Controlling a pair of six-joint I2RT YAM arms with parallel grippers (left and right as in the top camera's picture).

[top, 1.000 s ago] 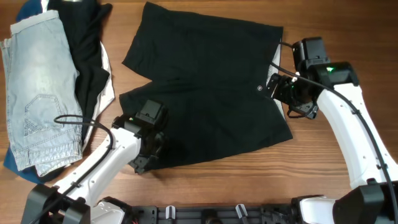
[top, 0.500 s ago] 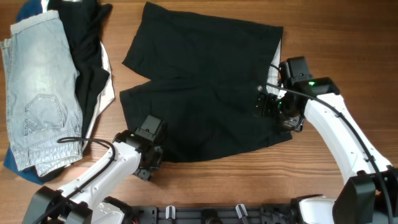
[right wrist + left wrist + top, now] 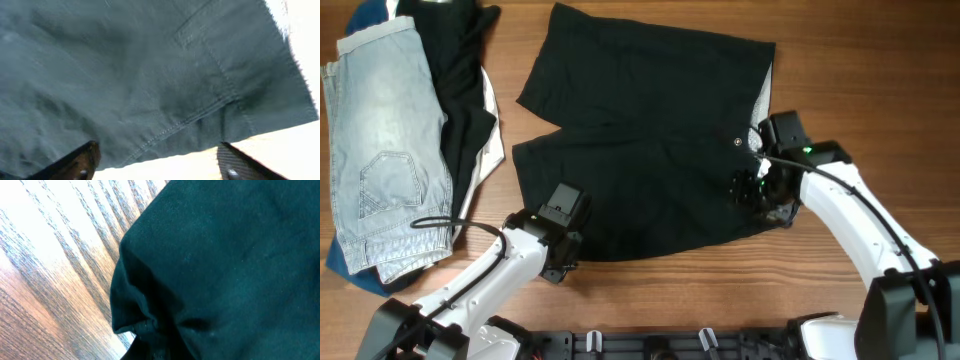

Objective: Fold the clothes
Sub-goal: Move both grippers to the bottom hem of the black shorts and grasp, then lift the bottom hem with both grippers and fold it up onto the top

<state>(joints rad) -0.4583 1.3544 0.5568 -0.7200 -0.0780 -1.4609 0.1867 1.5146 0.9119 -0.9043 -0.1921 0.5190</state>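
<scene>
Wooden table (image 3: 860, 50), black shorts (image 3: 650, 130) spread, left hand (image 3: 560, 263) pinching hem.

A pair of black cotton shorts (image 3: 650, 140) lies spread flat at centre, with the buttoned waistband to the right and the legs to the left. Its nearest leg hem is bunched and puckered. At far left, pale blue denim shorts (image 3: 385, 140) lie flat, touching a crumpled black garment (image 3: 460, 70).

**Wooden table, one garment spread, others heaped**

The wooden table (image 3: 660, 300) carries black shorts (image 3: 650, 150) lying flat. Their lower hem is at the left gripper (image 3: 558, 266), and their waistband corner is under the right gripper (image 3: 755, 192). Well outward of the left gripper lie pale jeans (image 3: 380, 130) beside a crumpled black garment (image 3: 460, 70).
</scene>
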